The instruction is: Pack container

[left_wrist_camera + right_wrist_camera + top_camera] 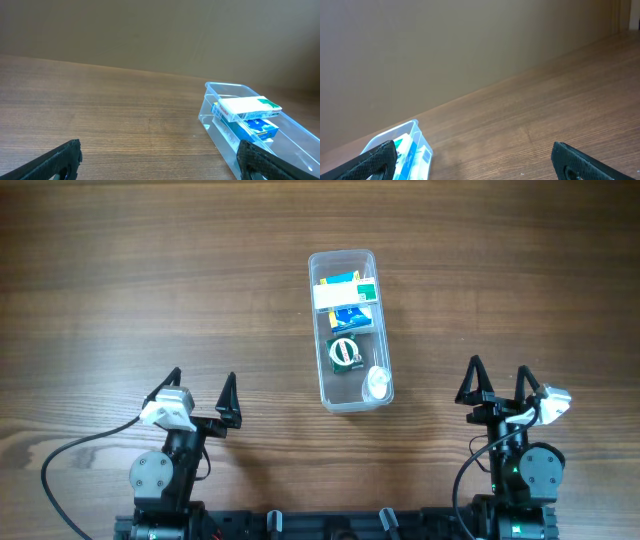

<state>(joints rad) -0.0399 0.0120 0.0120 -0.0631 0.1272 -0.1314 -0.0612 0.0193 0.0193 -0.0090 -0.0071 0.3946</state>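
Note:
The clear plastic container (325, 385) stands upright in the middle of the wooden table. Inside it lie a white and green box (344, 292), a blue box (351, 318), a round green and white item (344, 352) and a small white-capped bottle (378, 383). The container also shows in the left wrist view (220, 130) with the white box (247, 107) on top, and in the right wrist view (422, 145). My left gripper (201, 400) is open and empty, to the container's lower left. My right gripper (497, 387) is open and empty, to its right.
Bare wooden table (150, 280) all around the container. Arm bases and cables (60, 455) sit along the front edge. A plain brown wall stands behind the table in both wrist views.

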